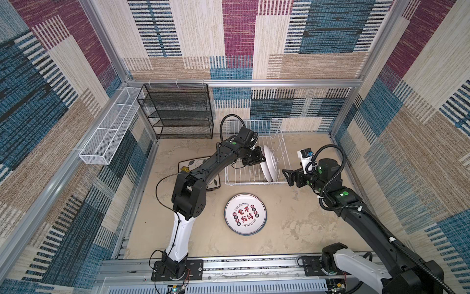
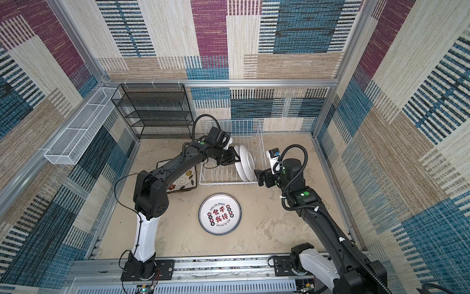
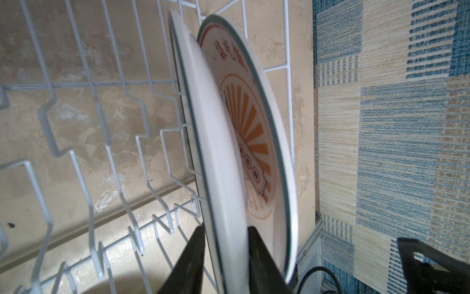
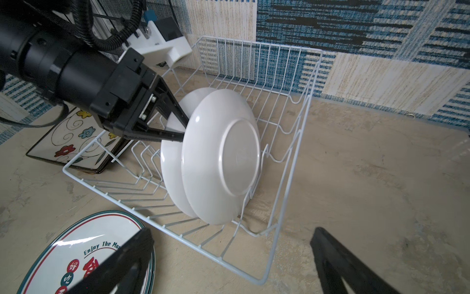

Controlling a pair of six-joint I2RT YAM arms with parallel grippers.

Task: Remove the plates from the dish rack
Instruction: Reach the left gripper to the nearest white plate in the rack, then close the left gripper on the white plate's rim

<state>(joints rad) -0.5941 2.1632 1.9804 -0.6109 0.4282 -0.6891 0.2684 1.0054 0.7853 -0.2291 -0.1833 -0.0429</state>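
Plates caught my eye first: two round white plates (image 1: 269, 163) with dark rims stood on edge, side by side and nearly touching, at the right end of the white wire dish rack (image 1: 251, 182), with the outer one leaning on the end wires. The left gripper (image 4: 184, 131) reached in from the left above the rack's bare tines. Its black fingers (image 3: 190, 259) sat close against either face of the inner plate (image 3: 213, 132) at its rim, one of them in the thin gap before the outer plate (image 3: 256, 122) with its orange sunburst print. Whether they had truly pinched it I could not tell. The right gripper (image 1: 287, 177) hung just outside the rack's front right corner, jaws spread wide and holding nothing, clear of both plates. The rack's tall back side stood near the patterned rear wall. At its left end a square cream floral plate (image 1: 184, 168) with a dark edge lay flat just beside it, partly under the left arm. A strip of bare beige tabletop (image 1: 292, 224) separated the front rim from a round red-lettered plate (image 1: 245, 215) lying face up, seemingly on another like it. The widest open ground lay to the right and front right. A black mesh shelf unit (image 1: 178, 112) stood in the back left corner and a long white mesh basket (image 1: 106, 137) hung along the left wall, both well apart from the grippers.
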